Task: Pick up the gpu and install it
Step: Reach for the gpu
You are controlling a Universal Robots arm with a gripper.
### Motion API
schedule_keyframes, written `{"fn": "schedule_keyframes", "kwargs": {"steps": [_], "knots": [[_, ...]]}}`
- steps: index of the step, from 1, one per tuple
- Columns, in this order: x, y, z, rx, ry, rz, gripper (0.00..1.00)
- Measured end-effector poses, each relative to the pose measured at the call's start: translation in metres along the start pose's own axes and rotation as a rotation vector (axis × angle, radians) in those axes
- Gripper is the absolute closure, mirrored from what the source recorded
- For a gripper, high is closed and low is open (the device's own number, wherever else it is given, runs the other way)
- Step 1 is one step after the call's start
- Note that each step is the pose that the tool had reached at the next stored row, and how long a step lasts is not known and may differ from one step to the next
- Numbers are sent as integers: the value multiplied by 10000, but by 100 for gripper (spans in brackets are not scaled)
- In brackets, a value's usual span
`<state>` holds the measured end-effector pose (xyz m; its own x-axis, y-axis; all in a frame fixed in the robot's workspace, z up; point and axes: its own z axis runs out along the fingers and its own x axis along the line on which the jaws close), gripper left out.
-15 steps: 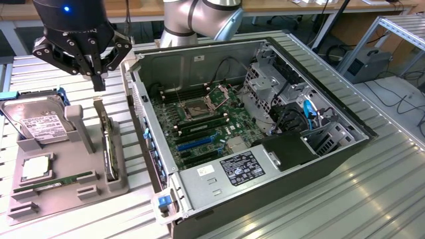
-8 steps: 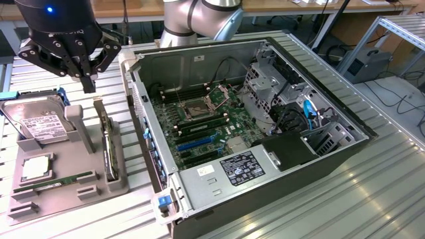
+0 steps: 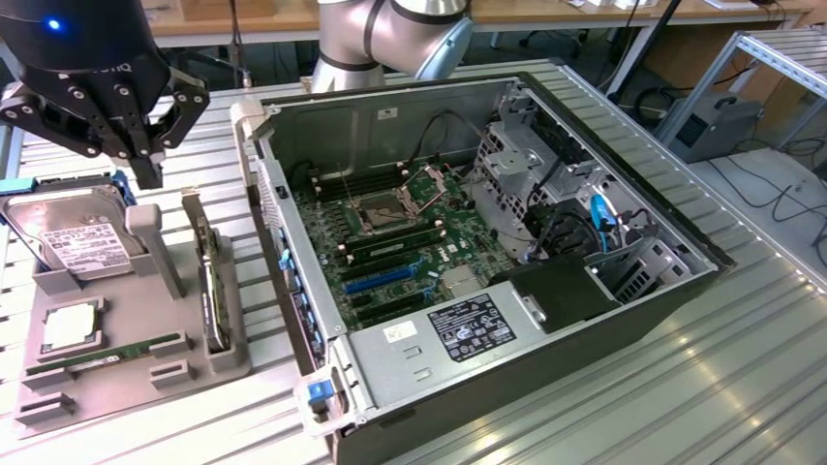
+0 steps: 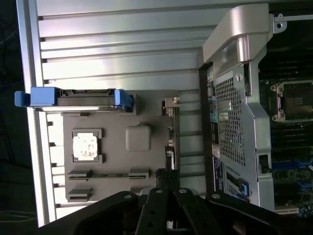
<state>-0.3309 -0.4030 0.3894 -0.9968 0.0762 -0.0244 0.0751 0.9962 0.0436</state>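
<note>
Exterior view: black end effector (image 3: pixel 139 163) pinched shut, empty, poised above far end of thin black gpu card with silver bracket (image 3: pixel 211 281); card on edge in grey holder (image 3: pixel 91 387), long axis toward camera. Wrist view: card (image 4: pixel 169 147) edge-on, in line with end effector (image 4: pixel 168 196).

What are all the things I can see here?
computer case: 1, grey, open, on the table
holder tray: 1, grey, beside the case, exterior view's left
gpu: 1, black and silver, on edge in the tray, nearest the case
hard drive: 1, silver, white label, in the tray
processor chip: 1, silver, in the tray
RAM stick: 1, green, in the tray
table: 1, silver slats, under everything
robot arm: 1, grey, behind the case
gripper: 1, black, shut, empty, above the tray
</note>
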Motion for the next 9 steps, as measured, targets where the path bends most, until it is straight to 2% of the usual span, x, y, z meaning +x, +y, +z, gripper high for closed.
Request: {"fn": "schedule_keyframes", "kwargs": {"steps": [9], "knots": [[-3,-41,-2,8,-1,0,89]]}}
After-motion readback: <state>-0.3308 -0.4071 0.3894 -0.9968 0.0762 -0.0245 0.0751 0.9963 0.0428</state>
